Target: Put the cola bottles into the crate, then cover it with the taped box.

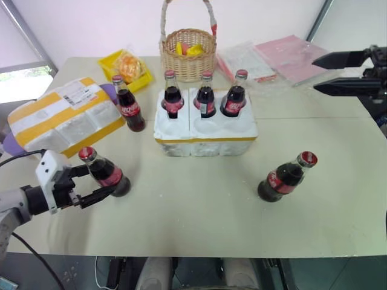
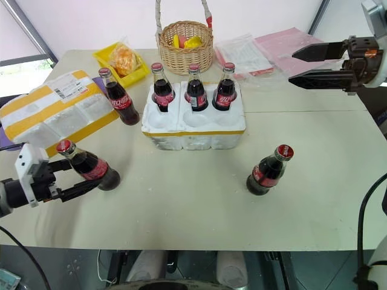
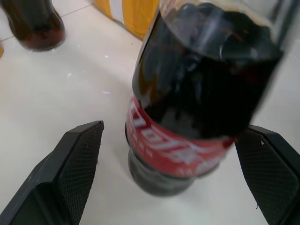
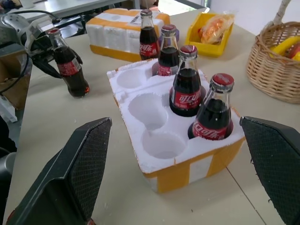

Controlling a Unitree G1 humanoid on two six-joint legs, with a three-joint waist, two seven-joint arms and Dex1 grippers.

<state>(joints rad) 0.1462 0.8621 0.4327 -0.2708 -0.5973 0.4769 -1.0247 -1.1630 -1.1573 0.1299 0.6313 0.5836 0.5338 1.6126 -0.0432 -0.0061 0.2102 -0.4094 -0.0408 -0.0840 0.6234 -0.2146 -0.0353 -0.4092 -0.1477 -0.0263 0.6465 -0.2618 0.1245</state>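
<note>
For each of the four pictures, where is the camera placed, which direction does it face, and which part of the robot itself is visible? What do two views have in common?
Left eye, head: down over the table; both arms show.
Right eye: same scene; right gripper open.
Left wrist: along the open left gripper, either side of a cola bottle.
Right wrist: toward the crate; own fingers.
Shared: right wrist and eyes all show the crate and taped box.
</note>
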